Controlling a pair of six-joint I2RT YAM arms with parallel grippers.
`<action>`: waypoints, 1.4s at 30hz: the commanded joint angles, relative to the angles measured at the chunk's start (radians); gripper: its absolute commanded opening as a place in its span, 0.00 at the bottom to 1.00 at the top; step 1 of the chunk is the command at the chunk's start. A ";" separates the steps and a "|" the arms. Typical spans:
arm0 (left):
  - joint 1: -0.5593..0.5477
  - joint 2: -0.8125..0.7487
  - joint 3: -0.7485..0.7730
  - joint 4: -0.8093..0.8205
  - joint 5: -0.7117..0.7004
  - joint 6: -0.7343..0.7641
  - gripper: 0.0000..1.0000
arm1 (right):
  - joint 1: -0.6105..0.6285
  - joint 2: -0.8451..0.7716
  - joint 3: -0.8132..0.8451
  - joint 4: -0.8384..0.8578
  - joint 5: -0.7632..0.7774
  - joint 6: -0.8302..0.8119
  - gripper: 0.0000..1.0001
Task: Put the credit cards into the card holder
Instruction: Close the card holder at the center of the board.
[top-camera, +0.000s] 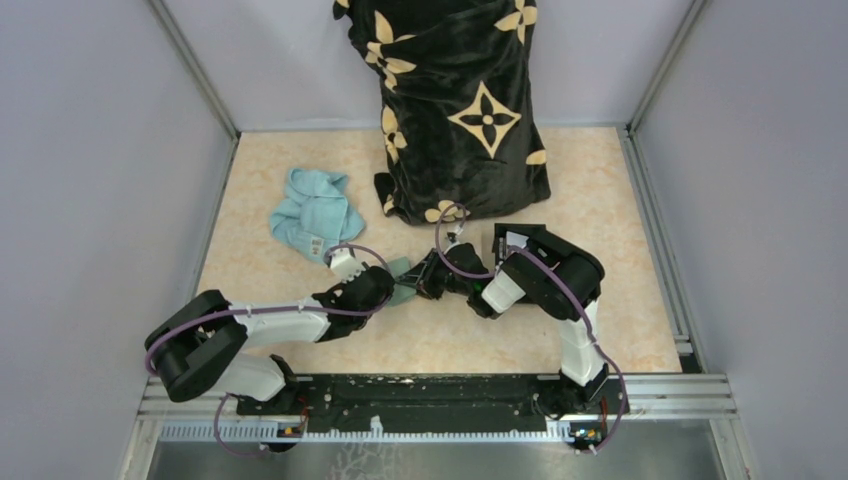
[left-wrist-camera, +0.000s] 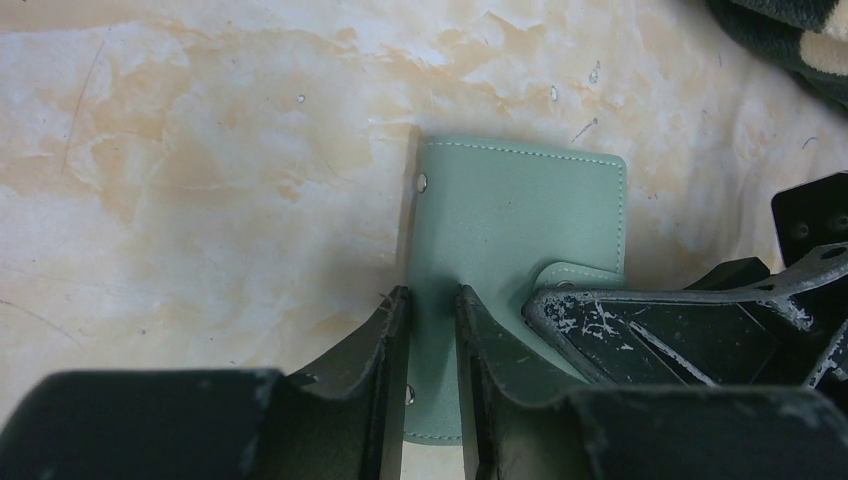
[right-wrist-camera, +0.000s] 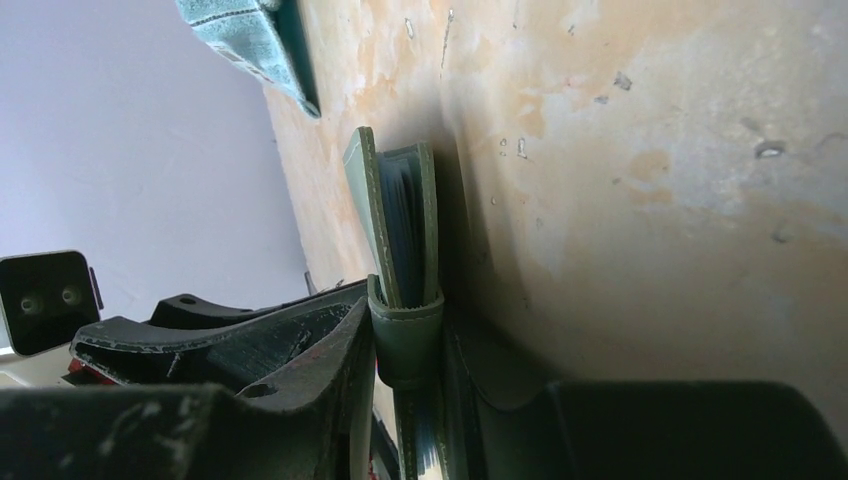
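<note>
Marbled beige tabletop (top-camera: 600, 250) fills the walled cell, and at the centre of the overhead view the small sage-green folding card holder (top-camera: 404, 288) lies flat, folded shut, its strap looped over one edge. Thin bluish layers show between its covers, but whether they are cards or pockets is unclear, and no loose credit cards are visible. The right gripper (right-wrist-camera: 408, 320) pinches the strap edge. The left gripper (left-wrist-camera: 432, 300) has its fingers nearly together over the cover, its grip unclear. Crowded so, the claws may collide, or a tug could pull the holder from the pinch.
</note>
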 joint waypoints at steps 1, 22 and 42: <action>-0.055 0.034 -0.040 -0.132 0.194 0.006 0.28 | 0.007 0.107 0.016 -0.270 0.091 -0.020 0.00; -0.062 -0.059 0.009 -0.198 0.086 0.059 0.51 | 0.009 -0.075 0.012 -0.395 0.173 -0.209 0.67; -0.063 -0.251 0.024 -0.329 -0.058 0.053 0.59 | 0.080 -0.438 -0.021 -0.855 0.622 -0.524 0.70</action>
